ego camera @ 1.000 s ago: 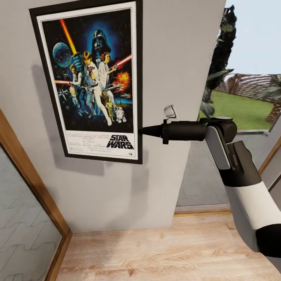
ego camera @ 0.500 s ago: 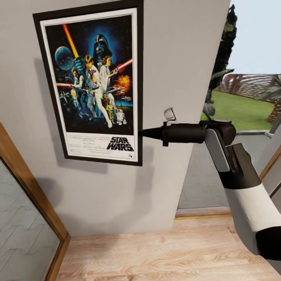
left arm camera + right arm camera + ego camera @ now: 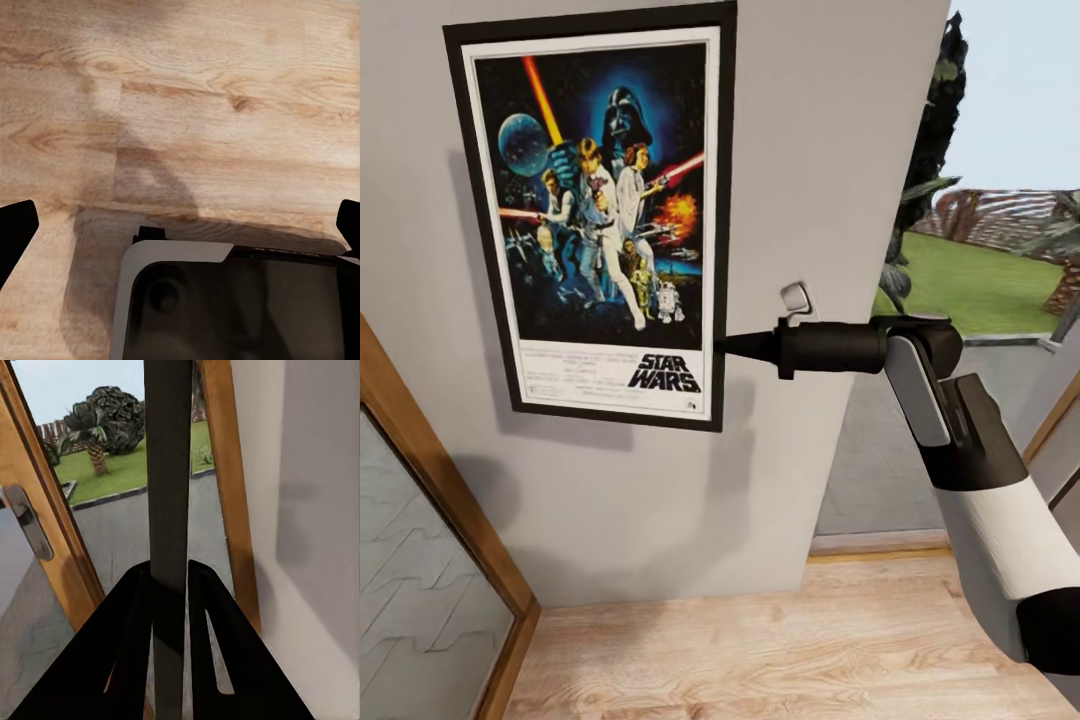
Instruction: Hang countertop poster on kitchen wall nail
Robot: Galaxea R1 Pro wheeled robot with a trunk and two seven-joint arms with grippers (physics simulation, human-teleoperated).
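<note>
- The Star Wars poster (image 3: 605,220) stands upright against the grey kitchen wall (image 3: 810,150), its black frame close to the wall's outer corner and well above the wood floor (image 3: 760,650).
- The right end effector (image 3: 725,345) reaches in level from the side; its fingers (image 3: 139,607) are clamped on the poster's right edge, low down beside the title block. In the right wrist view that edge runs as a dark strip between the two black fingers.
- The left end effector (image 3: 180,225) hangs over the floorboards with its fingertips spread wide apart, holding nothing.
- Judged step: the hanging itself, with the poster carried to the wall and being settled there. No nail is visible; it may sit behind the frame, so whether the poster is hooked cannot be told.
- The next move calls for a careful release: ease the fingers apart only once the frame bears on a nail, then draw the arm straight back toward the glass door (image 3: 980,300) without dragging the edge.
</note>
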